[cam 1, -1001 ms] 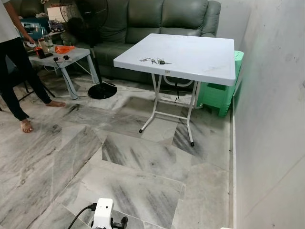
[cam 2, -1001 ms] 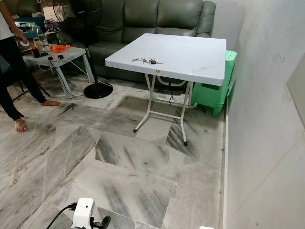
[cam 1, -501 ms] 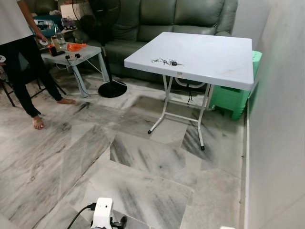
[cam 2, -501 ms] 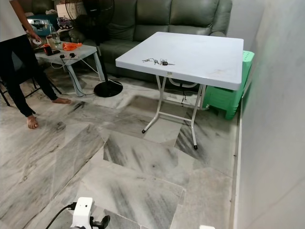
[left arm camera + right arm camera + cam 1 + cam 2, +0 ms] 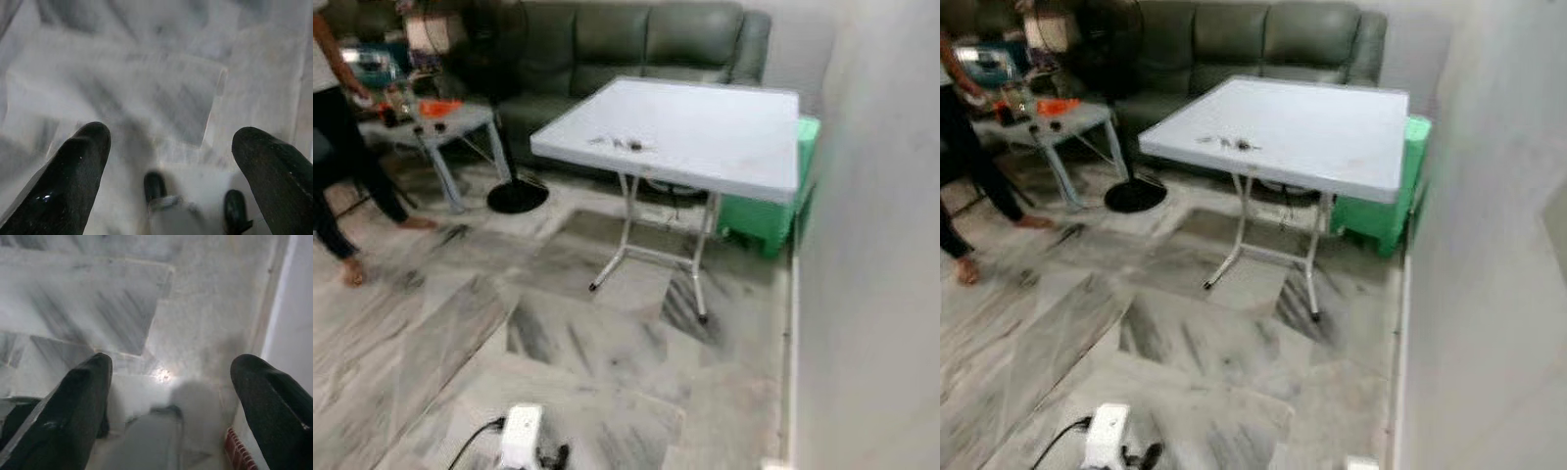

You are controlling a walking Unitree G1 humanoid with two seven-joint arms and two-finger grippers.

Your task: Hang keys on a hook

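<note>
Marble floor, grey-veined, glossy; views blurred. White square table, smooth top, thin metal legs. Keys seen on table nr front-left edge, not yet picked up; no hook made out. Task judged barely begun. L gripper & R gripper spread wide, empty, over floor.

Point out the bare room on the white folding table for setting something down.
The white folding table is bare across its middle, its far edge by the sofa and its wall side. The keys lie near its front left edge. The small side table further left is cluttered.
</note>
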